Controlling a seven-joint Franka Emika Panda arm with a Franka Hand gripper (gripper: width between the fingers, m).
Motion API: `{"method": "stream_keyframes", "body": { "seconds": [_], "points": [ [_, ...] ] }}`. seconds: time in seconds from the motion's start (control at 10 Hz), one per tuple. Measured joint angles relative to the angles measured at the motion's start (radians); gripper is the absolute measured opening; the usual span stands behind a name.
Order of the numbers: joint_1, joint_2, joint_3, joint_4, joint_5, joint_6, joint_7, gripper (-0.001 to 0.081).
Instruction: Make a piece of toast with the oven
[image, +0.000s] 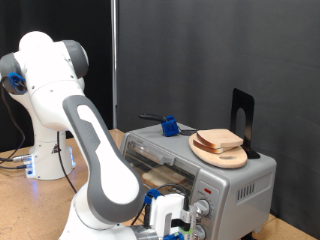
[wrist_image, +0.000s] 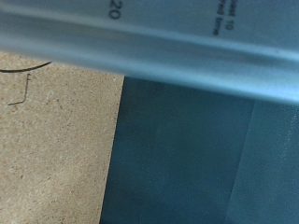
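The silver-grey oven (image: 245, 185) stands at the exterior view's lower right, with its knobs (image: 205, 208) and a red mark on the front. A tan slice, apparently the piece of toast (image: 160, 178), lies at the oven's front opening on the rack. Two more bread slices rest stacked on a round wooden board (image: 232, 158) on the oven's top. My gripper (image: 172, 220) is low in front of the oven, close to the knobs. Its fingers do not show in the wrist view, which is filled by a blurred grey metal band (wrist_image: 168, 47) with printed figures.
A blue object (image: 170, 126) and a black stand (image: 243, 118) sit on the oven's top. The wrist view shows a dark teal surface next to a wooden table (wrist_image: 47, 140) with a thin cable. My white arm fills the exterior view's left.
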Motion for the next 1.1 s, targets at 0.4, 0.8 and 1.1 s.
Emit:
{"method": "stream_keyframes", "body": {
  "seconds": [0.4,0.8,1.1],
  "points": [
    [0.007,0.0,0.011,-0.02,0.016,0.045,-0.006,0.0792],
    [0.008,-0.013,0.02,-0.025,0.044,0.052,-0.006,0.0268],
    [0.005,-0.016,0.02,-0.029,0.051,0.06,0.006,0.0095]
  ]
}}
